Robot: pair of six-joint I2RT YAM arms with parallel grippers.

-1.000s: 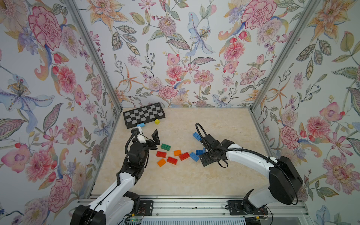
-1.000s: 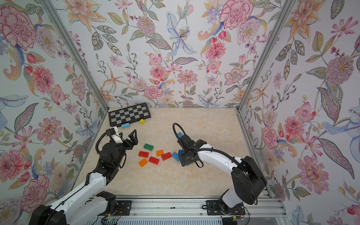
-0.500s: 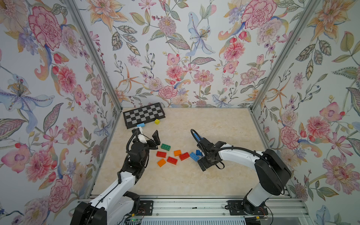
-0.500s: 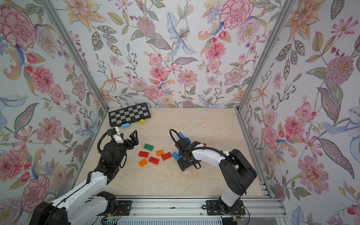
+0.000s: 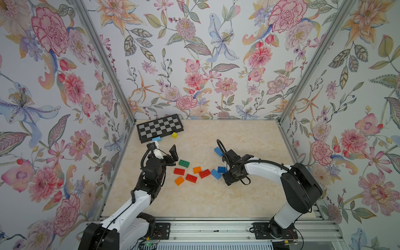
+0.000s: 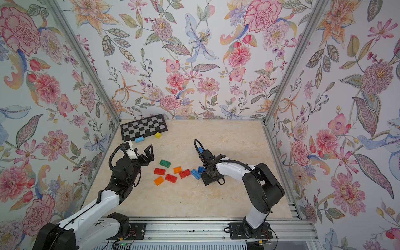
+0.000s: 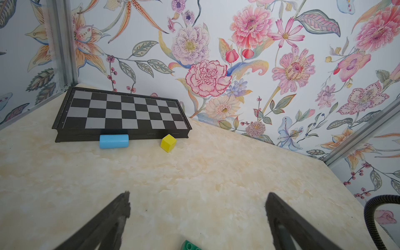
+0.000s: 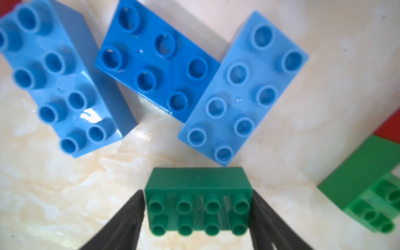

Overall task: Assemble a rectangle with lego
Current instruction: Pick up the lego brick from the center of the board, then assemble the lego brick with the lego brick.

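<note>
Right wrist view: the right gripper is gripping a dark green brick, a two-by-four with its eight studs facing the camera. The black fingers are standing partly closed, one pressing on each short end of the brick, with no gap showing on either side. Whether the brick is resting on the tabletop or hanging just above it cannot be told. Near it, three blue pieces are lying studs up. These are a pale blue brick, a deep blue brick and a second pale blue brick, which is lying with its long side against the deep blue one's short end. A light green brick is lying studs up farther off.

In both top views this gripper is pointing down at the right end of a loose scatter of lego in mid-tabletop and is hiding the gripped brick. The scatter is showing three red bricks, two orange bricks and a separate green brick.

The left gripper is hovering over bare tabletop with its fingers spread wide. It is holding nothing and touching nothing. The separate green brick is lying near its fingertips.

At the back left, a chessboard is lying flat. A light blue block is touching its front edge, and a yellow cube is sitting just beside that edge.
</note>
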